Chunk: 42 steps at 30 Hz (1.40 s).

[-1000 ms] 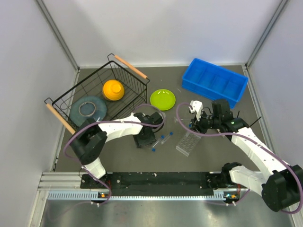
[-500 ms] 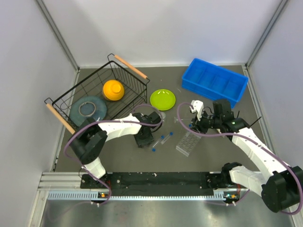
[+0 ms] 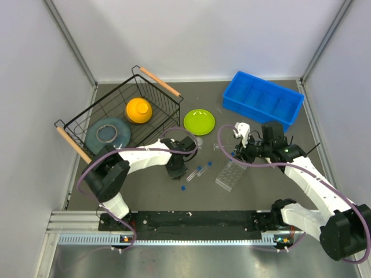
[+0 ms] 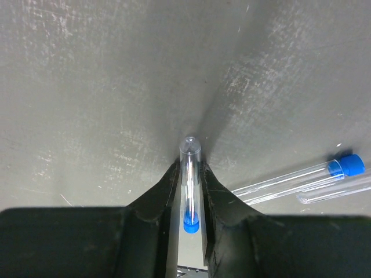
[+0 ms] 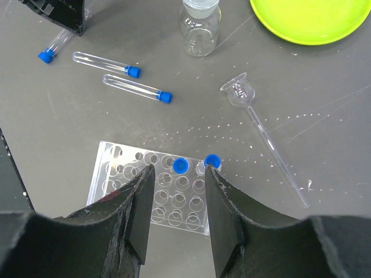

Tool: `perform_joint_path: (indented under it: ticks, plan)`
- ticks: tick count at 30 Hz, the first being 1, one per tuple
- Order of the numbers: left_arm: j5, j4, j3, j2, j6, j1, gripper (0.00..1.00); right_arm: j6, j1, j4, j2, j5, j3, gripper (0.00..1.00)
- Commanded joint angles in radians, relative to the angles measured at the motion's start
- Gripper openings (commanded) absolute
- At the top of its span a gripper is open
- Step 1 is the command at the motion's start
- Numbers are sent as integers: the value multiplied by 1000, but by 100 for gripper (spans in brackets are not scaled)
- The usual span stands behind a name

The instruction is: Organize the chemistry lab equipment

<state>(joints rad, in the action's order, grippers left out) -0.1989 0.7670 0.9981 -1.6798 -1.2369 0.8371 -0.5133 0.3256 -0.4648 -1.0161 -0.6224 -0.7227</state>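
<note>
The black wire basket sits well to the left of the clear grid rack and farther back, with the orange dome inside it. The blue divided bin lies behind the rack to the right, well apart from it. The lime-green plate lies behind the rack, a little to its left.

The right gripper hangs tilted over the rack, its jaws spread wide with nothing between them. Its fingers do not touch the rack. In the gap between them, two racked tubes stand upright in neighbouring wells at the rack's far edge, blue caps up.

The left gripper is near the rack, on its left. It is clamped on a held tube, with both fingers pressed against the tube's sides. The tube's clear rounded end pokes out past the fingertips, and blue shows lower down between the fingers. Whether the tube rests on the table is unclear.

A glass funnel with a long thin stem lies on its side just behind the rack. A small clear bottle stands upright farther behind the rack, near the plate. Two loose tubes lie flat, side by side, between the rack and the left gripper, touching neither, with their blue caps at the same end.
</note>
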Motion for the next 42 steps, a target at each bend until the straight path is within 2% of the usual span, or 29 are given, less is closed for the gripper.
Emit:
perform_joint_path:
  ticks: [1,10,18,23,27,29,31,35,37,42]
  plan:
    - [-83,92,-44,3,-7,-13,16,-14,-11,11,24,-28,-23,41]
    - [-142,120,-55,84,33,-13,0,-14,-13,6,24,-40,-21,41]
    - [-100,-11,-124,256,186,-13,0,-20,-11,-14,21,-94,-29,41]
    - [24,-269,-226,432,319,-13,0,-66,-11,-141,24,-196,-79,41]
    - [117,-423,-251,543,369,-12,0,-140,-13,-297,30,-211,-209,42]
    - [168,-526,-262,572,389,-13,0,-152,-11,-362,24,-221,-266,45]
    - [232,-624,-283,618,398,-12,0,-123,-11,-403,24,-275,-317,54]
    - [291,-948,-329,673,390,-12,0,17,-11,-390,13,-448,-337,58]
    - [292,-1017,-328,683,384,-10,0,102,-5,-332,-2,-512,-334,58]
    - [308,-1149,-282,641,363,-1,0,448,10,-126,-33,-524,-284,58]
